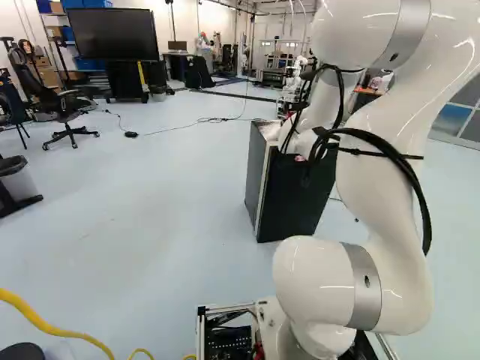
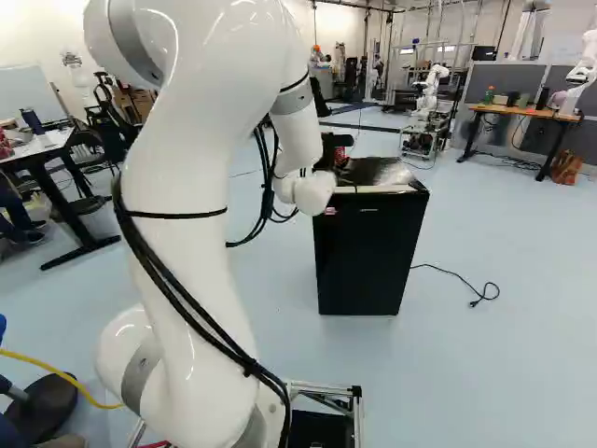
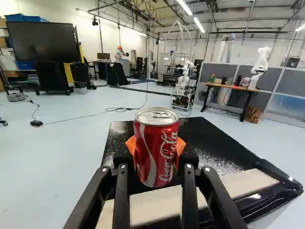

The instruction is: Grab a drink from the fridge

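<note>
In the right base view my gripper [image 2: 333, 143] is partly hidden behind the wrist, over the near left part of the top of the black fridge [image 2: 368, 252]. A red soda can [image 2: 340, 157] shows beside it. In the wrist view the gripper [image 3: 156, 148] is shut on the upright can [image 3: 155, 155], an orange pad against each side. Behind and below the can lies the fridge's dark top [image 3: 205, 138] with its pale front strip. Whether the can's base touches that top, I cannot tell. The fridge door looks closed.
A cable [image 2: 466, 285] lies on the floor beside the fridge. Another robot [image 2: 431, 89] stands beyond it, and a wooden-topped table [image 2: 522, 112] is at the far right. An office chair [image 1: 64, 112] and a large screen [image 1: 116, 34] show in the left base view.
</note>
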`<state>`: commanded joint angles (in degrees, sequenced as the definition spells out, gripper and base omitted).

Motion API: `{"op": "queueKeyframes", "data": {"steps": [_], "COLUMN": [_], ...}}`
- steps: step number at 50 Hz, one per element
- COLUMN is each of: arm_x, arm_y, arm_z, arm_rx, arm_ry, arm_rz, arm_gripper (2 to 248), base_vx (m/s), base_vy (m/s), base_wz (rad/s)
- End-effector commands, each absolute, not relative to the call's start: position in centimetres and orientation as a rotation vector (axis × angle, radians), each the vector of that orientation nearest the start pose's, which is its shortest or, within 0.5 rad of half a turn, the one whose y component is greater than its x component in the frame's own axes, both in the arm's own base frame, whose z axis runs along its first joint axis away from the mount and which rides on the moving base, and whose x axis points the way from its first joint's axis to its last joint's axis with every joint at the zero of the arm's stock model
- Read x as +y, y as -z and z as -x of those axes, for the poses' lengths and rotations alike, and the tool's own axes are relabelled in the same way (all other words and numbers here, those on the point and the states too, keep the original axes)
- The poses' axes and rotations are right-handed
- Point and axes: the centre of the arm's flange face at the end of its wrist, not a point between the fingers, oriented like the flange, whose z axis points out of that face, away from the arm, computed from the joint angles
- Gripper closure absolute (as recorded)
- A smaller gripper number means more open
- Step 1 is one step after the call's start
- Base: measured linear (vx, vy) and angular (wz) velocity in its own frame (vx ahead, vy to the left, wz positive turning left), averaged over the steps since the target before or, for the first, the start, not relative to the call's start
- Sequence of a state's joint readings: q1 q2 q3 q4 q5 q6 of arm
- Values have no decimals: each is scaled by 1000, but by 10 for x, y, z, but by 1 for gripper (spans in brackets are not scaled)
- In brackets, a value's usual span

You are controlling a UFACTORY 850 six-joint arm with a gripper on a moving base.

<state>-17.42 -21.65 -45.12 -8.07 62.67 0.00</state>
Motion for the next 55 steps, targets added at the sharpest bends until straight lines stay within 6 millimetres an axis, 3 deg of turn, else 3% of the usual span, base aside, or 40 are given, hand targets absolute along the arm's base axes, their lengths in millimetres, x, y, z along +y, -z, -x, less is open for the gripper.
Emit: {"op": "queueKeyframes", "data": {"steps": [16, 34, 55], "arm_x": [-112, -67, -31], "arm_y": [-397, -399, -391], "arm_z": [-479, -420, -355], "arm_rx": [125, 91, 53], "arm_ry": [2165, 2061, 1957], "arm_rz": [2446, 2482, 2516], "arm_gripper": [152, 152, 152], "base_vx": [0, 0, 0], "base_vy": [0, 0, 0], "base_wz": [0, 0, 0]}}
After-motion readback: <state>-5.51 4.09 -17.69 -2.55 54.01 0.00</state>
